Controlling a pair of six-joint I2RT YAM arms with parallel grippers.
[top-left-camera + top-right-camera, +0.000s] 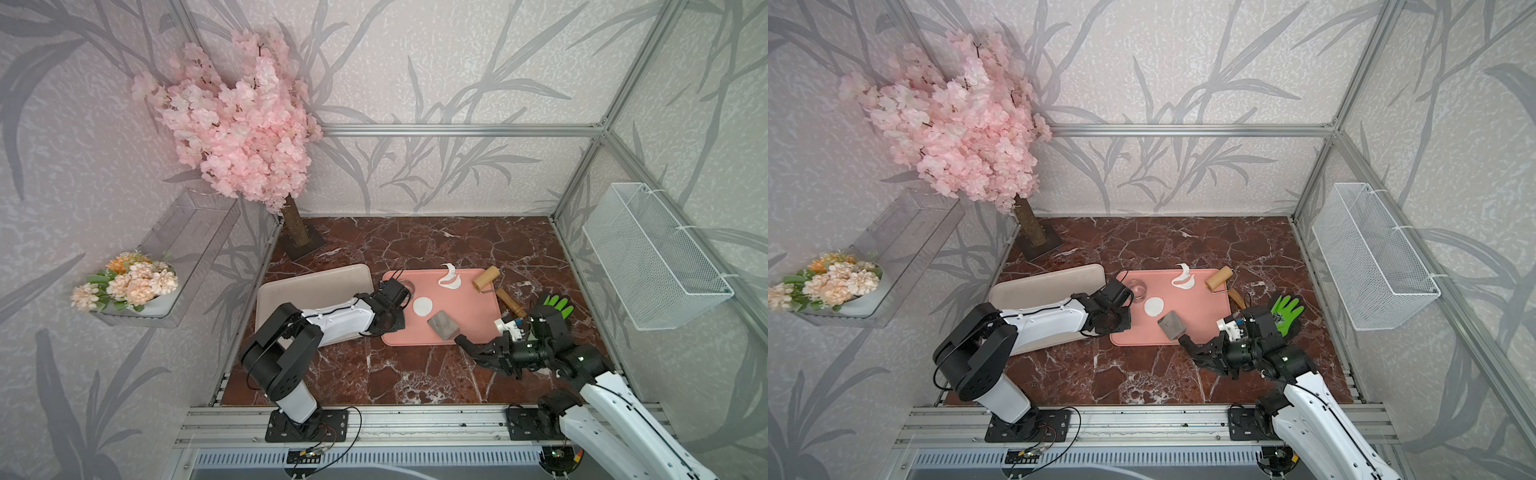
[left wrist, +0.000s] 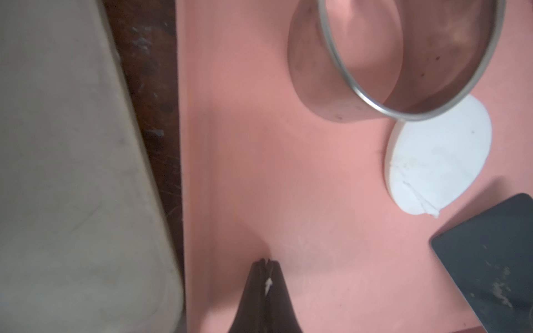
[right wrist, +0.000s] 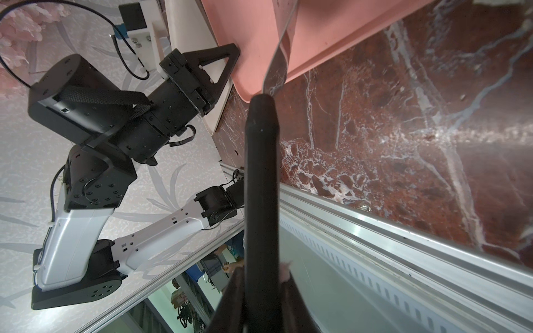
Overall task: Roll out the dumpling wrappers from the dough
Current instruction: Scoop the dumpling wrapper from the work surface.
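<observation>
Tabletop [image 1: 415, 374] of red-brown marble pattern is seen carrying a pink rectangular plastic tray [image 1: 478, 320]. The thin flat white round dumpling wrapper [image 1: 423, 306] is laid flat on this tray, as shown in both top views [image 1: 1154, 306]. It is placed between a shiny round metal ring cutter [image 2: 311, 72] and the flat grey blade [image 1: 444, 324] of a scraper, close to both. A small tear is seen at its edge in the left wrist view [image 2: 438, 161].

The left tool [image 2: 266, 263] is held over the tray near the edge that faces a beige rectangular tray [image 1: 316, 286]. Its jaws are pressed together with nothing gripped, and a white speck is stuck at the tips. It is kept apart from the wrapper.

The right tool [image 3: 264, 276] is clamped on the scraper's long black handle [image 3: 261, 173], and the blade is rested on the pink tray.

A ragged white scrap [image 1: 449, 280] with a curved tail is left at the tray's far side, beside a tan wooden roller [image 1: 486, 277]. A green glove [image 1: 557, 306] is seen on the tabletop past the right arm.
</observation>
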